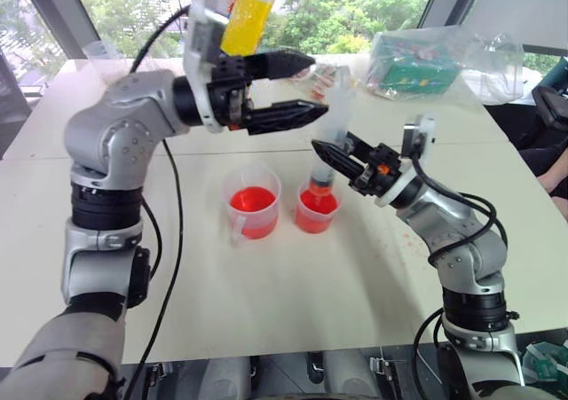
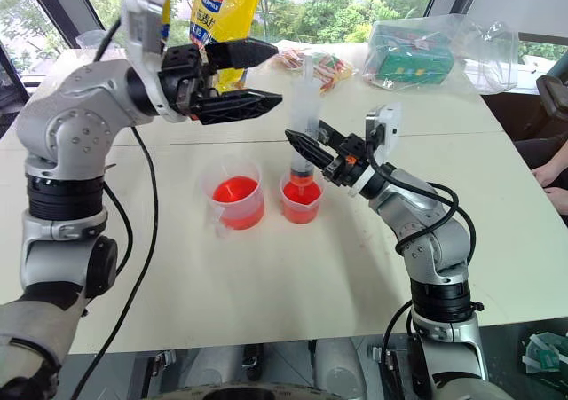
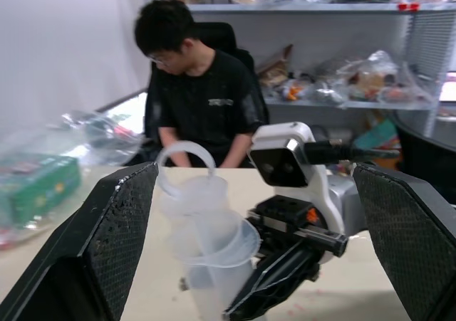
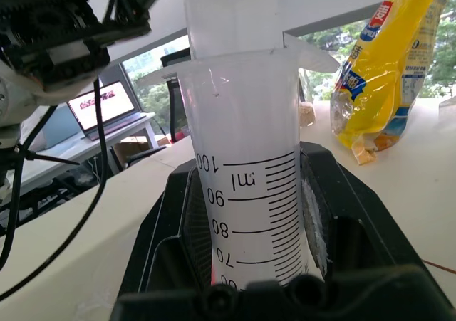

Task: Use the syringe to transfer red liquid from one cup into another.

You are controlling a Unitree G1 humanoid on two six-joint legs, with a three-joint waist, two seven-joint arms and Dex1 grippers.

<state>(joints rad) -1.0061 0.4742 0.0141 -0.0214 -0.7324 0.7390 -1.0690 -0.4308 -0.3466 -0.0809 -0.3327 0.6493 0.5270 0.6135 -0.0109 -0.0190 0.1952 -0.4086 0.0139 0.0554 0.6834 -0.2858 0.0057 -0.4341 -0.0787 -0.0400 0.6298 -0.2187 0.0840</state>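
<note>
Right wrist view shows the right gripper clamped on the syringe, barrel upright between its fingers, graduations legible. From the head views, the syringe tip dips into the smaller cup of red liquid; the handled cup, also red inside, stands just beside it. Above them the left gripper hovers wide open, empty, near the plunger top.

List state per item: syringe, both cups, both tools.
syringe: upright, tip down in the smaller cup, plunger raised.
handled cup: upright, red liquid inside.
smaller cup: upright, red liquid inside.
right tool: shut on the syringe barrel.
left tool: open, beside the plunger top, holding nothing.
</note>
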